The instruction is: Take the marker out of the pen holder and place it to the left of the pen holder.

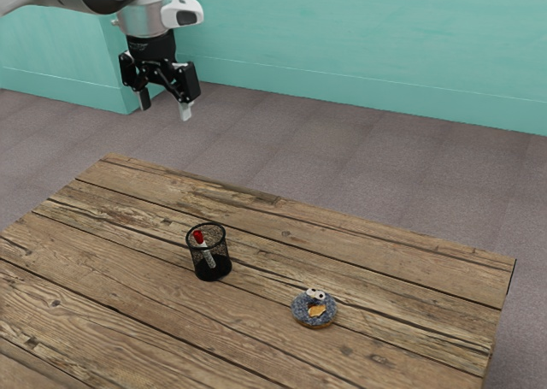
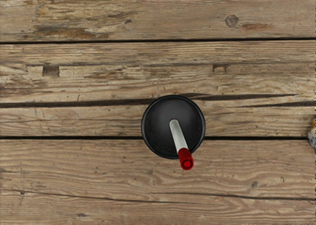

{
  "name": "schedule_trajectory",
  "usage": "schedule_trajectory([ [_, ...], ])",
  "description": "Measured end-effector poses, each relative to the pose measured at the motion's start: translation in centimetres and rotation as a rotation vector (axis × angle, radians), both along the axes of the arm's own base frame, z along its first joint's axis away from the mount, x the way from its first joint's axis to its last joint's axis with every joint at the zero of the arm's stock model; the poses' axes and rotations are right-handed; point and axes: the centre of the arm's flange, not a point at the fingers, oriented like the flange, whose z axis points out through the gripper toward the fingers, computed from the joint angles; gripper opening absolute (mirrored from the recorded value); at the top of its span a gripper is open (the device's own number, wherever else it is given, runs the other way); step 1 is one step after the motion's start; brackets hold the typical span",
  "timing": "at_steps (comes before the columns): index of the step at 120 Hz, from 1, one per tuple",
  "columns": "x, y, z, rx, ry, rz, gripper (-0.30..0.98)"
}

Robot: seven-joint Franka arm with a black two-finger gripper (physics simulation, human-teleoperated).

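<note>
High above the table's far edge, the gripper [image 1: 164, 111] hangs open in the exterior view, its two fingers wide apart with nothing between them. The black mesh pen holder [image 1: 213, 268] stands upright on the table, well below the hand. Inside it leans the white marker [image 1: 208, 253], red cap up by the rim. Seen from above in the wrist view, the pen holder [image 2: 163, 111] is a dark round cup, and the marker [image 2: 177, 135] slants across it with its red cap over the rim.
A blue-grey donut-like object [image 1: 314, 309] with white eyes and an orange piece lies on the wooden table [image 1: 128, 278], toward the exterior view's right of the pen holder. Part of that object [image 2: 312, 135] shows at the wrist view's edge. A teal wall stands behind.
</note>
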Motion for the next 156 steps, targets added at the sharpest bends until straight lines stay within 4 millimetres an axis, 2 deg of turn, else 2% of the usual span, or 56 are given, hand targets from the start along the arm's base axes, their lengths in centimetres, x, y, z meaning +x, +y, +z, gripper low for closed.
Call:
schedule_trajectory([
  [13,-0.2,-0.8,1.4,-0.002,-0.020,-0.011,0.69],
  [21,0.5,-1.0,0.5,0.000,-0.004,-0.013,0.69],
  [33,1.7,-1.3,-3.2,0.005,0.040,-0.016,0.69],
  [50,1.6,-1.3,-9.0,0.006,0.081,-0.016,0.69],
  [63,2.7,-1.2,-12.1,0.005,0.073,-0.014,0.69],
  [82,4.5,-1.1,-15.6,0.003,0.063,-0.012,0.69],
  [97,5.3,-1.2,-17.2,0.003,0.054,-0.013,0.69],
  [108,2.8,-1.2,-19.3,0.002,0.058,-0.016,0.69],
  [124,-0.6,0.0,-22.1,-0.007,0.016,0.002,0.69],
  [156,-3.6,-1.1,-24.8,-0.039,-0.096,-0.005,0.69],
])
